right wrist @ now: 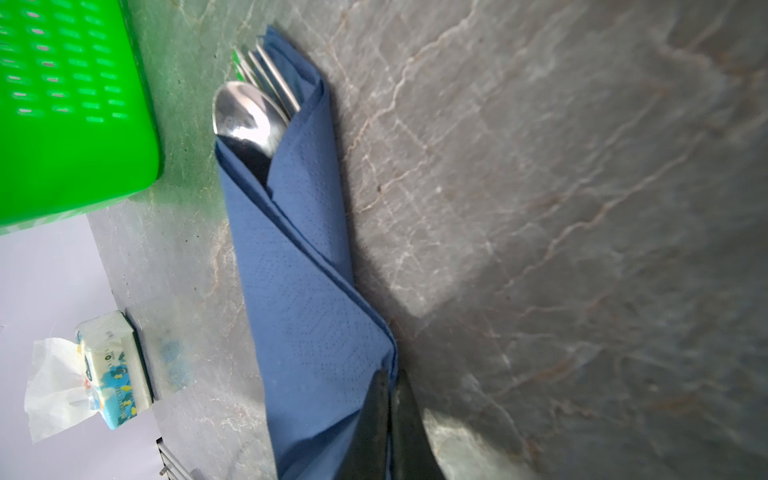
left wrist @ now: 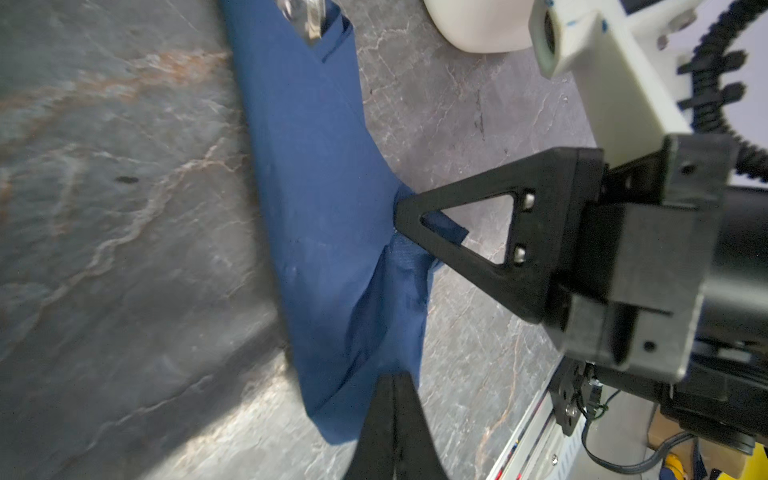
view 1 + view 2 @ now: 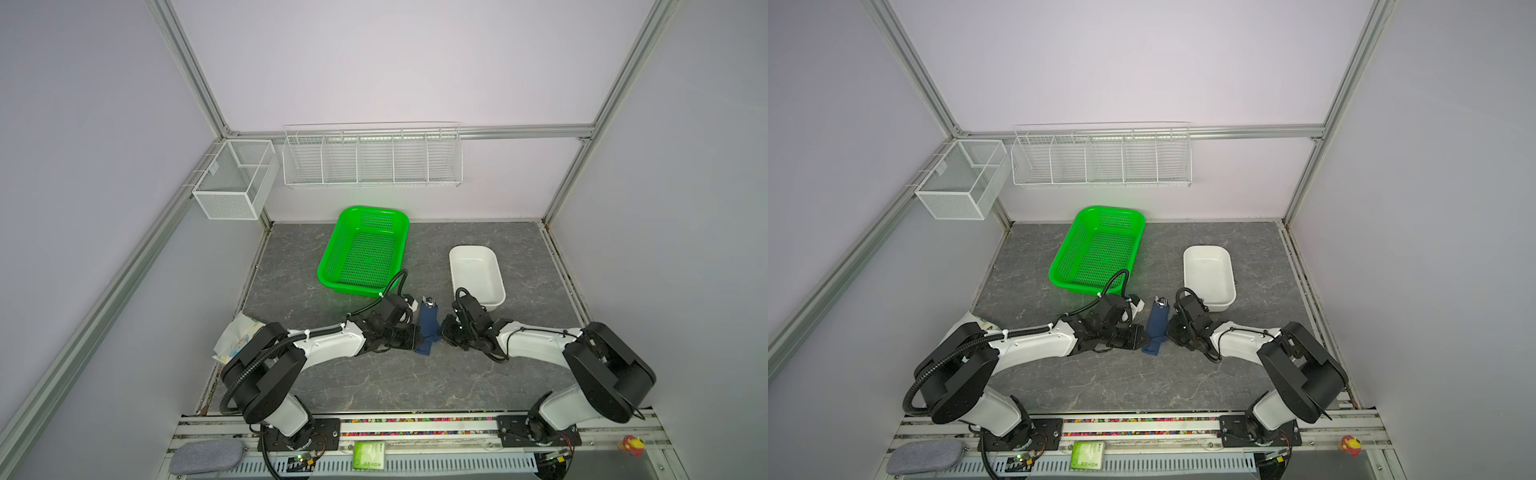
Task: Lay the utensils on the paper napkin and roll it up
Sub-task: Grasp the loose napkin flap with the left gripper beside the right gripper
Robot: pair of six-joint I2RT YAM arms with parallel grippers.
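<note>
Pale lilac walls are enclosing the grey marbled table (image 3: 374, 386), where the green basket (image 3: 361, 249) is sitting. Just in front of the basket, the paper napkin (image 3: 428, 328) is lying as a narrow blue roll. The left gripper (image 2: 392, 384) is pinching the roll near its end farthest from the basket, and the right gripper (image 1: 390, 384) is clenching its edge. The right wrist view is showing the utensils (image 1: 253, 108) poking from the basket-side end; both top views are catching only a glint.
</note>
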